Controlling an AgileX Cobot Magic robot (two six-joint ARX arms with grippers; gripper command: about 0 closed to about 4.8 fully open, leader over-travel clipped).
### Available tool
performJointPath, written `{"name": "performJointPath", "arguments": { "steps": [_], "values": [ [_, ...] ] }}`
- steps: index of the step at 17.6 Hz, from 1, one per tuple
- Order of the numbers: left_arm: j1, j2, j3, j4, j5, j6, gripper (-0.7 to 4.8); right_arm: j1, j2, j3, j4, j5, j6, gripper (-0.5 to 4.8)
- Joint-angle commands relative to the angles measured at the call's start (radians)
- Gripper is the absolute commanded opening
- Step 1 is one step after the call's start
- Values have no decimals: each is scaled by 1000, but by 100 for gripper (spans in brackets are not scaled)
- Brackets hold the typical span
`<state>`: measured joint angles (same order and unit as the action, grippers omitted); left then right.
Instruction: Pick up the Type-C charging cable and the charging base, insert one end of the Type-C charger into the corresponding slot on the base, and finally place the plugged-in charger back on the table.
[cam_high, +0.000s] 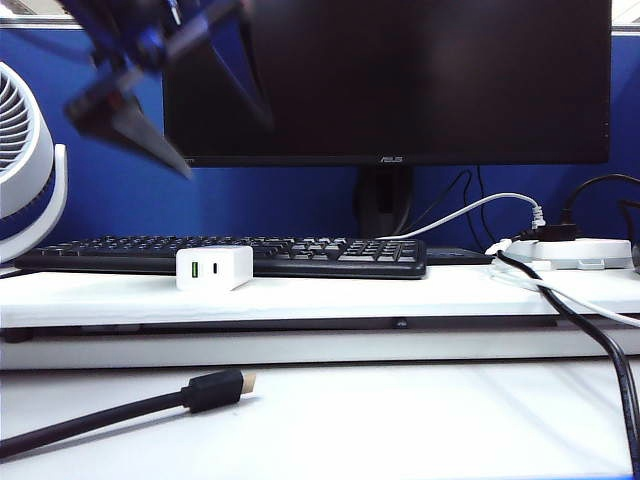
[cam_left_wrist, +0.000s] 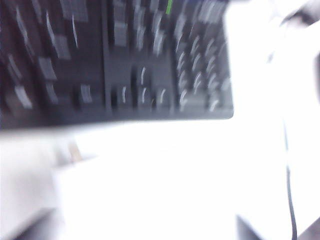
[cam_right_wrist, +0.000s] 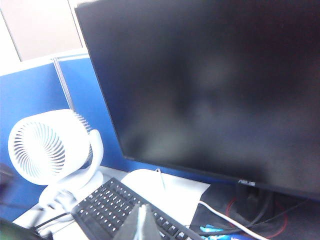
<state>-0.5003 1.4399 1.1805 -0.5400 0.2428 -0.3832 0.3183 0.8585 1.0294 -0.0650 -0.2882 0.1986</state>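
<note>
The small white rectangular charging base (cam_high: 213, 268) sat below and right of the blurred, spread-fingered left gripper (cam_high: 140, 125) at upper left, while the right gripper (cam_right_wrist: 141, 220), pinched together, was farther off.

Left end effector (cam_high: 135, 115) and keyboard (cam_left_wrist: 115, 60) motion-blurred; fan (cam_high: 25, 160) cut off

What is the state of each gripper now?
Left gripper: above the keyboard's left end, blurred, looks open, holding nothing.
Right gripper: shut, empty.
</note>
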Motion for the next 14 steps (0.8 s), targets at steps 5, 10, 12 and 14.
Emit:
{"name": "performJointPath", "arguments": {
  "steps": [5, 10, 12, 14],
  "values": [
    [-2, 168, 4, -27, -34, -63, 457, 33, 3, 5, 17, 1, 4, -1],
    [-6, 217, 3, -14, -63, -63, 457, 33, 3, 5, 18, 1, 4, -1],
    [-16, 237, 3, -13, -64, -62, 449, 33, 3, 5, 18, 0, 4, -1],
    [-25, 241, 3, -14, -54, -63, 222, 33, 3, 5, 18, 0, 4, -1]
  ]
}}
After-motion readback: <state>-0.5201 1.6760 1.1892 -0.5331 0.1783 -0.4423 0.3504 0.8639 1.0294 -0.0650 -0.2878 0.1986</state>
